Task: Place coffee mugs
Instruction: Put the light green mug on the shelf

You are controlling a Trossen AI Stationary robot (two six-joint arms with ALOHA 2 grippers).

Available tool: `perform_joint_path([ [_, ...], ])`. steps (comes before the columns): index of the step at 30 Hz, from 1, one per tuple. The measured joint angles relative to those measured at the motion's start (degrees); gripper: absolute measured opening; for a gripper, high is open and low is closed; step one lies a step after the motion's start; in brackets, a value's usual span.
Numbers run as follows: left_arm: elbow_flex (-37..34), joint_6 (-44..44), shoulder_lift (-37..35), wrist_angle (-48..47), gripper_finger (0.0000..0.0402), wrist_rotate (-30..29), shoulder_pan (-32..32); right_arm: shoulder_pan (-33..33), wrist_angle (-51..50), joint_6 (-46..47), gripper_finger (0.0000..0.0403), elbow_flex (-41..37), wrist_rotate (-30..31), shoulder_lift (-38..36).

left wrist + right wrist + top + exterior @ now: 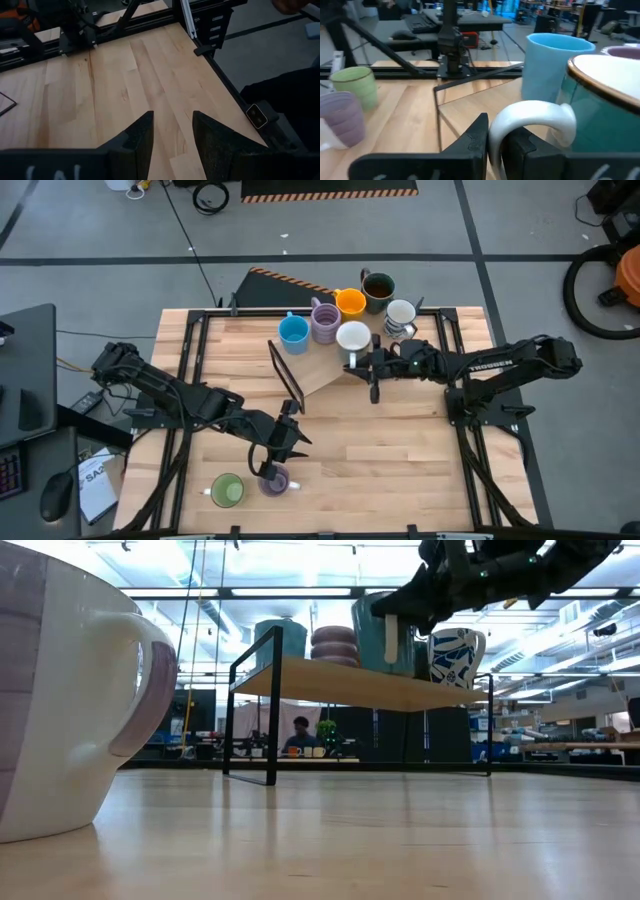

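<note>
Gripping the white handle of the white-rimmed teal mug (600,95), my right gripper (496,142) is clenched on it at upper centre of the high view, on the wooden shelf (318,370) beside the blue mug (293,333), purple mug (325,321) and orange mug (350,303). My left gripper (171,132) hangs released, fingers apart, at lower centre, just above a second purple mug (275,479) and near the green mug (227,490).

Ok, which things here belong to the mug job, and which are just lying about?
Job: blue mug, orange mug, dark mug, green mug, purple mug, white-rimmed mug held by right end effector, wooden shelf.
Lying about: vacuum, cable.
</note>
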Motion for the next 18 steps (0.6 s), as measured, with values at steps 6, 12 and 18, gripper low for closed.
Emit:
perform_joint_path([
  [6,0.0,0.0,0.0,0.0,0.0142,0.0,0.0,0.0,-2.5,1.0,0.0081,0.1,3.7,0.0],
  [12,0.0,-0.1,0.0,0.0,0.0142,0.0,0.0,0.2,-4.9,3.5,0.0122,0.1,4.5,-0.1],
  [18,0.0,-0.5,0.0,-0.1,0.0142,0.0,-0.1,2.3,-6.7,5.5,0.0145,0.1,7.3,-0.1],
])
